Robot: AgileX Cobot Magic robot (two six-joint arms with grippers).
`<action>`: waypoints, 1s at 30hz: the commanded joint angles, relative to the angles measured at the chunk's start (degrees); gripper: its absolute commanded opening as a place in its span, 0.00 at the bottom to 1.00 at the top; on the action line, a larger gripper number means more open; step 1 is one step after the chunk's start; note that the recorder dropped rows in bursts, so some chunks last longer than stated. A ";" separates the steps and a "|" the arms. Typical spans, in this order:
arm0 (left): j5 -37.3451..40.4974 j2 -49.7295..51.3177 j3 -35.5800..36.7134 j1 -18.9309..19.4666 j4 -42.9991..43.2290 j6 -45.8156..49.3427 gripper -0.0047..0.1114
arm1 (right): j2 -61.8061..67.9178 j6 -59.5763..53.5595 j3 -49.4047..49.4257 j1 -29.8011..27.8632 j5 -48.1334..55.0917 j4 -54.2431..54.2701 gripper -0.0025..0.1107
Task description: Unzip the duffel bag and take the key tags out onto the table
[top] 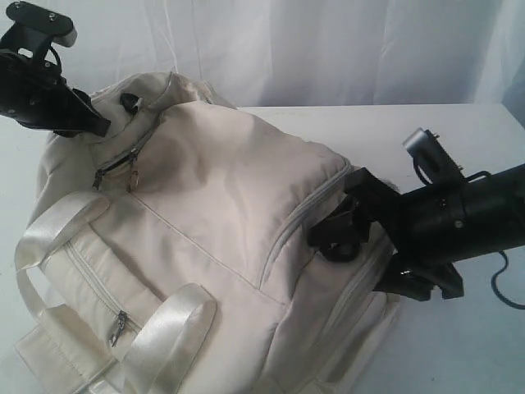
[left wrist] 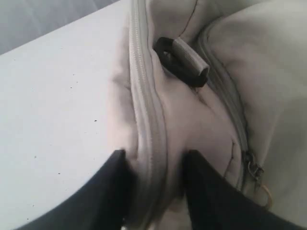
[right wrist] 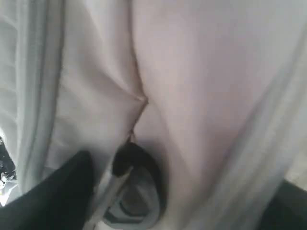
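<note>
**Exterior view.** The duffel bag (top: 221, 189) is lying zipped on the white bench (top: 459, 131). Its long axis is running diagonally, from the far-left end to the near-right end. The webbing handles (top: 49, 238) are facing the near-left edge. The left end effector (top: 92, 123) is bearing on the far-left end. The right end effector (top: 369, 234) is sitting at the opposite end with its jaws spread. The key tags are not showing, so I judge they are inside.

**Left wrist view.** The left end effector (left wrist: 153, 172) is straddling a raised ridge of fabric carrying a zip track (left wrist: 144, 96). Both fingers (left wrist: 112, 191) are touching it, which reads as a pinch on the bag. A black D-ring (left wrist: 180, 60) is lying beyond, and a silver zip pull (left wrist: 253, 167) is off to one side.

**Right wrist view.** The picture is blurring. The right end effector (right wrist: 177, 201) is standing open around cloth and a black D-ring (right wrist: 139, 163), holding nothing.

**Judgement.** The step is anchoring the bag before the zip pull.
- Keep the left pinch close to the track so the cloth is staying taut.
- Draw the pull along the track line, not upward, or the soft bag is likely to bunch and lift.
</note>
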 commanded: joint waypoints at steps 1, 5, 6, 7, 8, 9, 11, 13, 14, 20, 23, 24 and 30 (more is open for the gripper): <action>3.25 0.06 -0.21 -0.37 -0.74 -0.03 0.20 | 1.03 -2.69 -0.16 2.96 -1.91 3.89 0.51; 4.71 0.06 -0.21 -0.24 -0.51 -0.03 0.04 | 1.03 -2.69 -0.16 3.07 -2.05 3.89 0.34; 5.24 -0.04 -0.21 -0.14 -0.51 -0.03 0.04 | 1.03 -2.69 -0.16 3.07 -1.80 3.89 0.31; 6.07 -0.04 -0.21 -0.14 -0.51 -0.03 0.04 | 1.03 -2.69 -0.16 3.07 -1.71 3.89 0.26; 6.93 -0.15 -0.21 -0.14 0.11 -0.03 0.04 | 1.03 -2.69 -0.16 3.07 -1.71 3.89 0.21; 7.58 -0.29 -0.21 -0.14 0.90 -0.25 0.04 | 0.91 -2.69 -0.16 3.07 -1.71 3.89 0.16; 9.22 -1.07 -0.21 -0.14 1.31 -1.94 0.04 | 0.62 -2.69 -0.16 3.07 -1.71 3.89 0.08; 10.04 -2.29 -0.21 -0.01 1.31 -4.87 0.04 | -0.07 -2.69 -0.16 2.93 -1.92 3.89 0.03; 10.61 -3.20 -0.21 0.37 1.31 -6.65 0.04 | -0.38 -2.69 -0.16 2.93 -2.28 3.89 0.02; 19.13 -9.41 -0.21 3.93 1.72 -10.21 0.04 | -2.80 -2.69 -1.48 2.93 -8.01 3.89 0.02; 21.86 -12.10 -0.21 5.90 1.72 -12.48 0.04 | -3.71 -2.69 -3.88 2.93 -13.01 3.89 0.02; 23.10 -12.95 -0.21 6.32 1.59 -12.59 0.04 | -3.85 -2.69 -4.69 2.93 -13.82 3.89 0.02; 35.95 -18.64 -0.21 7.27 1.67 -12.32 0.04 | -5.02 -3.43 -9.79 2.93 -17.46 2.28 0.02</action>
